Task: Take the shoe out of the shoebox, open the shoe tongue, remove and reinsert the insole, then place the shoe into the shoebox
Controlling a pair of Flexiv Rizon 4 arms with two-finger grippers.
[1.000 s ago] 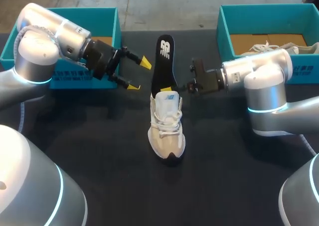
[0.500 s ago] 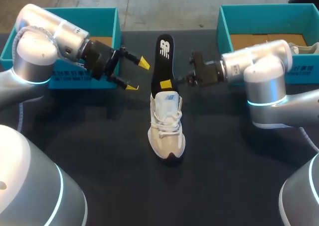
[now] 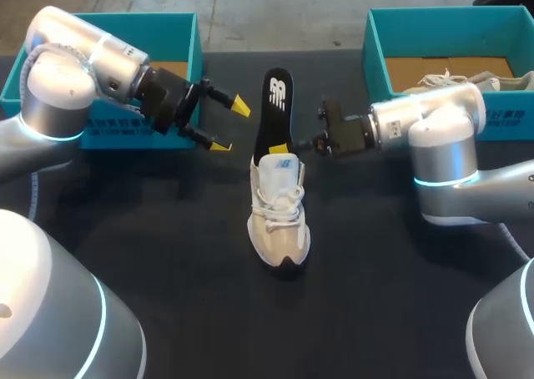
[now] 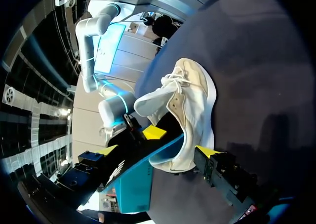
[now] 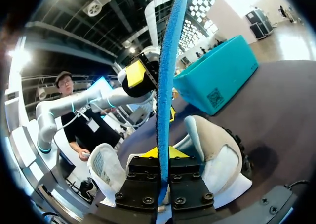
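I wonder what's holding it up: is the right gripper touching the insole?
Touching. The right wrist view shows the insole edge-on, pinched from both sides between the jaws of the right gripper.

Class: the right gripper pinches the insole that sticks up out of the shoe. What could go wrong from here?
1. The shoe stands unheld on the table, with the left gripper open and apart from it, so pushing the insole could slide or tip it.
2. The right gripper pinches the insole by one edge only, so it might twist or buckle at the shoe's opening.
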